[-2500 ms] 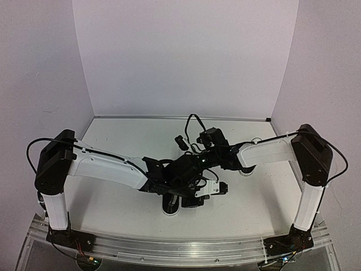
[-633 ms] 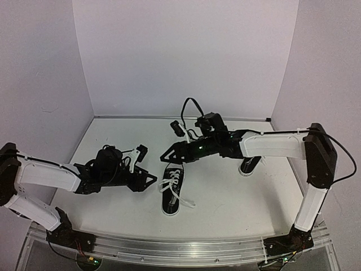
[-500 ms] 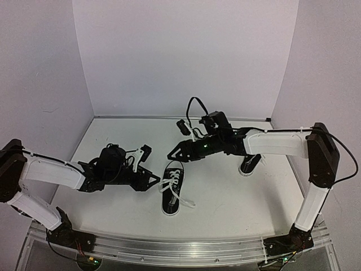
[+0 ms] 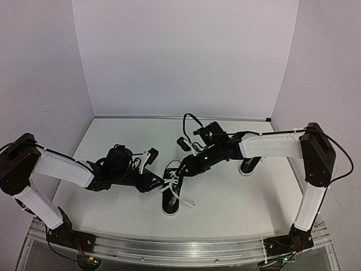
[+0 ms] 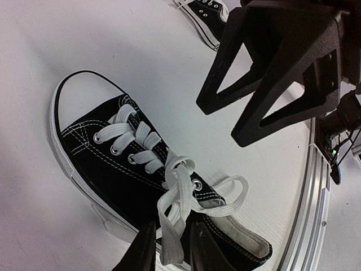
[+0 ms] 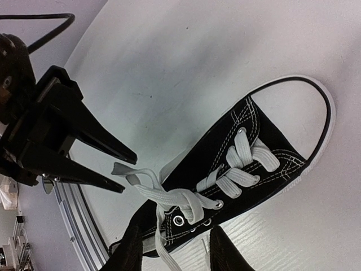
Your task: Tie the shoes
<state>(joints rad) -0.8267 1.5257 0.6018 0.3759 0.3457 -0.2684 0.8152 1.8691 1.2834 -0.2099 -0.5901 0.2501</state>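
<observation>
One black shoe (image 4: 172, 192) with a white toe cap lies at the table's middle, its white laces crossed in a loose knot (image 5: 179, 169). A lace loop (image 5: 172, 240) stands between my left gripper's (image 5: 169, 251) fingers, which are open around it. My right gripper (image 6: 177, 255) is open over the shoe's heel end, and a loose lace strand (image 6: 163, 251) runs between its fingers without touching them. From above, the left gripper (image 4: 159, 182) and the right gripper (image 4: 185, 169) flank the shoe's opening. The other shoe (image 4: 248, 165) sits behind the right arm, partly hidden.
Tall white walls close off the table's back and sides. An aluminium rail (image 4: 180, 248) runs along the near edge, between the two arm bases. The right gripper's black fingers (image 5: 271, 73) hang close above the shoe in the left wrist view.
Both grippers have moved in from either side toward the middle shoe and their jaws have narrowed. The left one now has the lace loop between its fingers.
</observation>
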